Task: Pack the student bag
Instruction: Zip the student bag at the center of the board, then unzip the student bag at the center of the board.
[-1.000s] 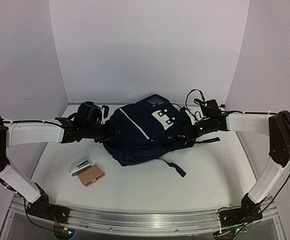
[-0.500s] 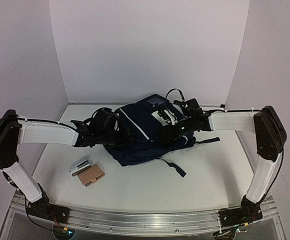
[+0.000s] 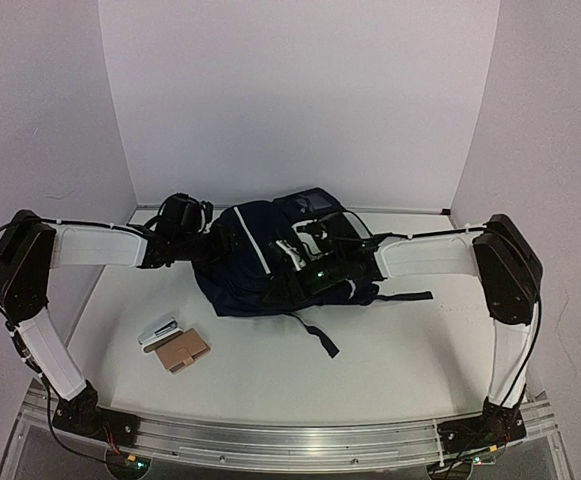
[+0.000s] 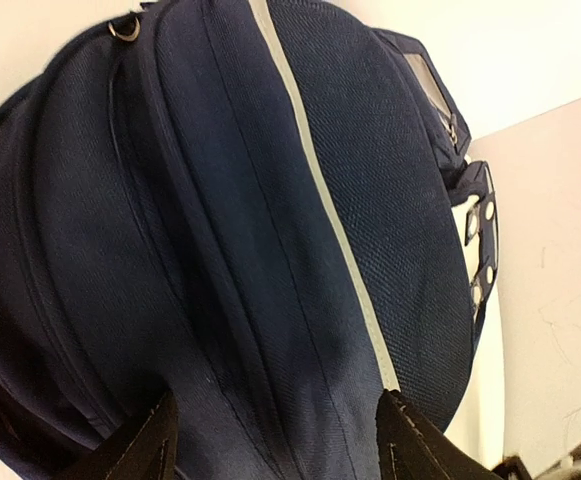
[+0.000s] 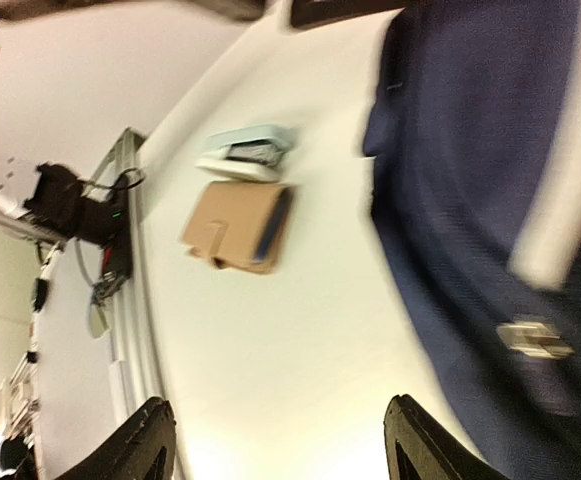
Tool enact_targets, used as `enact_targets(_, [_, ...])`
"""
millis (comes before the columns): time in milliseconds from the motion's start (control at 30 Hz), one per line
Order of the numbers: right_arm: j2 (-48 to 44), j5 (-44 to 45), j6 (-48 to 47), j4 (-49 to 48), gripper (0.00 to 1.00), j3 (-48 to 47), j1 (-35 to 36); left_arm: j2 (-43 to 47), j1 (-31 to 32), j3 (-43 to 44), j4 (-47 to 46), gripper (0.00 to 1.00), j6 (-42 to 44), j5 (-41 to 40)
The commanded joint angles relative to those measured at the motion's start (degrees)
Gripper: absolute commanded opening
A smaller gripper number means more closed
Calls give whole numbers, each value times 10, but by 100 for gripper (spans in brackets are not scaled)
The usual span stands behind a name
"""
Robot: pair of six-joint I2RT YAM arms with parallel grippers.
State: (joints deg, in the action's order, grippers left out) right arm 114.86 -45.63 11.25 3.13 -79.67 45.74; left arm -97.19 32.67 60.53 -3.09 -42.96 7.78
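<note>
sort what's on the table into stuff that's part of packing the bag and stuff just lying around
Part of the job: student bag; left gripper and right gripper, both at the bag.

Lying about: tan folding case and small white and grey item, side by side on the table, apart from the bag, untouched; possibly meant for packing.

**Even light from above, motion blur at the right wrist**

The top view is bright and sharp. The walls (image 3: 300, 100) carry a faint lilac cast, and the student bag (image 3: 260, 275) drops only a soft shadow on the desk (image 3: 400, 350). The rail (image 3: 290, 435) bows at the lower edge. In the left wrist view the bag's weave is crisp, while the left end effector (image 4: 275, 445) is dark and soft-edged. The right wrist view is smeared: bag, tan wallet (image 5: 238, 228) and right end effector (image 5: 275, 445) all blur, and the desk glares near white.
</note>
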Motion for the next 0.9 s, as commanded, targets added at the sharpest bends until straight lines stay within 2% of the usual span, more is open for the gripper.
enact_targets(0, [-58, 3, 10, -11, 72, -4, -21, 34, -3, 10, 15, 68, 30, -22])
enact_targets(133, [-96, 28, 17, -11, 73, 24, -64, 96, 55, -26, 25, 69, 29, -107])
enact_targets(267, [-106, 84, 25, -12, 73, 31, -106, 117, 131, -51, 24, 69, 3, -180])
enact_targets(433, [-83, 130, 23, -11, 74, 14, -121, 106, 151, -70, 7, 69, -30, -181])
enact_targets(600, [-46, 139, 53, -17, 74, -3, -121, 37, 168, -39, -13, 66, -29, -157])
enact_targets(867, [9, 137, 85, -59, 74, -23, -113, -36, 217, 0, -39, 63, -44, -205])
